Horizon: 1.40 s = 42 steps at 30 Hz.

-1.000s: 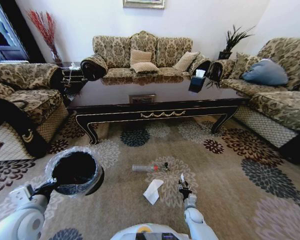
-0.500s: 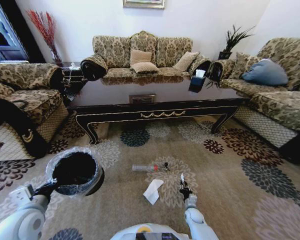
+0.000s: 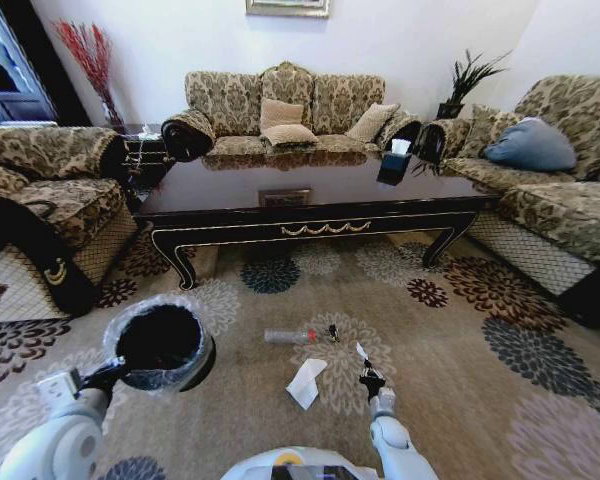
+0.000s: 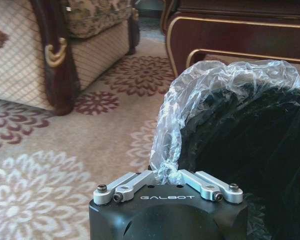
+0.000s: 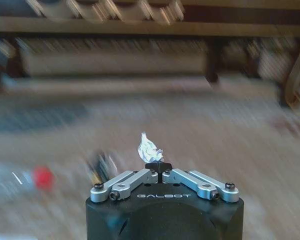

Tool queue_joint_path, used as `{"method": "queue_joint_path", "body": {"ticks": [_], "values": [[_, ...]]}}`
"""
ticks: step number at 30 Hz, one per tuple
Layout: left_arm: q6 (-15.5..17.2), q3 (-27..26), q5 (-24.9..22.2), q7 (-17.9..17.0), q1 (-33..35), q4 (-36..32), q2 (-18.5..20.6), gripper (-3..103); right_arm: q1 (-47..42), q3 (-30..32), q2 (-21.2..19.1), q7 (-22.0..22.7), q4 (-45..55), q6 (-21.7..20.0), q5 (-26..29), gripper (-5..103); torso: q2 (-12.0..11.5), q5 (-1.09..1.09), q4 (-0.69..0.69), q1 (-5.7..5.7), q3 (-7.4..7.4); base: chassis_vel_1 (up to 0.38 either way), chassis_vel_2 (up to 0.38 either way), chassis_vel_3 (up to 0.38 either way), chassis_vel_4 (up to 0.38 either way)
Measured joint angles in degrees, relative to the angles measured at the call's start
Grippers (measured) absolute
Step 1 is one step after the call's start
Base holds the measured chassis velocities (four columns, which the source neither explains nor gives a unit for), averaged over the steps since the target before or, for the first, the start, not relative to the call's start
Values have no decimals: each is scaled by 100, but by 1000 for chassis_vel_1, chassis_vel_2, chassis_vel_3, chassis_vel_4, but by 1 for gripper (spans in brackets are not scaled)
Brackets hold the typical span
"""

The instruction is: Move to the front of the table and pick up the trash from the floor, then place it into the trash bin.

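Observation:
My left gripper [image 3: 117,374] is shut on the rim of the trash bin [image 3: 162,345], a round black bin with a crinkled liner, and holds it over the carpet at lower left. The left wrist view shows that gripper [image 4: 166,172] pinching the liner [image 4: 200,95]. My right gripper [image 3: 370,379] hangs low over the carpet, shut on a small white scrap [image 3: 361,351]. That scrap [image 5: 149,148] sticks up from the closed right gripper [image 5: 158,169]. A clear plastic bottle with a red cap [image 3: 290,336], a dark bit [image 3: 333,332] and a white crumpled paper [image 3: 306,382] lie on the floor before the table [image 3: 310,228].
Patterned sofas stand on the left [image 3: 50,190], behind the table [image 3: 285,115] and on the right [image 3: 550,190]. A small black tissue box [image 3: 394,163] sits on the tabletop. Open flowered carpet [image 3: 480,330] stretches to my right.
My left arm has carried the trash bin a little to the right, toward the floor trash. The right gripper has risen a little with its white scrap.

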Motion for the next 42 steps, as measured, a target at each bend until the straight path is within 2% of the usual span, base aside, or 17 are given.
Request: {"method": "queue_joint_path", "body": {"ticks": [2, 3, 5, 8, 12, 14, 17, 27, 42], "values": [[0, 151, 79, 55, -31, -3, -24, 2, -115, -91, -80, -470, 526, 376, -11, 0, 0, -1, 0, 0, 0, 0, 0, 0, 0], [0, 151, 79, 55, -31, -3, -24, 2, -115, -91, -80, -470, 526, 376, -11, 0, 0, -1, 0, 0, 0, 0, 0, 0, 0], [0, 302, 115, 80, -62, 2, -27, 2, -214, -290, -183, -869, 1023, 672, 87, 0, 0, 0, 1, 0, 0, 0, 0, 0, 0], [0, 462, 117, 84, -112, 26, -32, 2, -276, -549, -295, -1119, 1413, 840, 290, 0, 0, -1, 1, 0, 0, 0, 0, 0, 0], [0, 831, 150, 133, -260, 144, -37, 2, -362, -1206, -513, -1570, 2112, 1104, 683, 0, 0, 0, 0, 0, 0, 0, 0, 0, 0], [-3, 921, 198, 178, -293, 190, -40, 2, -377, -1320, -544, -1631, 2200, 1159, 637, 0, 0, 0, 1, 0, 0, 0, 0, 0, 0], [-105, 1163, 432, 344, -352, 350, -96, 2, -396, -1469, -595, -2008, 2261, 1398, 258, 0, 0, -1, 0, 0, 0, 0, 0, 0, 0], [-381, 1715, 653, 526, -581, 863, -282, 2, -481, -1796, -761, -2598, 2475, 1626, 139, 0, 0, 0, 0, 0, 0, 0, 0, 0, 0], [-785, 2330, 1027, 719, -745, 1375, -541, 2, -456, -2092, -818, -2977, 2278, 1815, -391, 0, 0, -1, 1, 0, 0, 0, 0, 0, 0]]}}
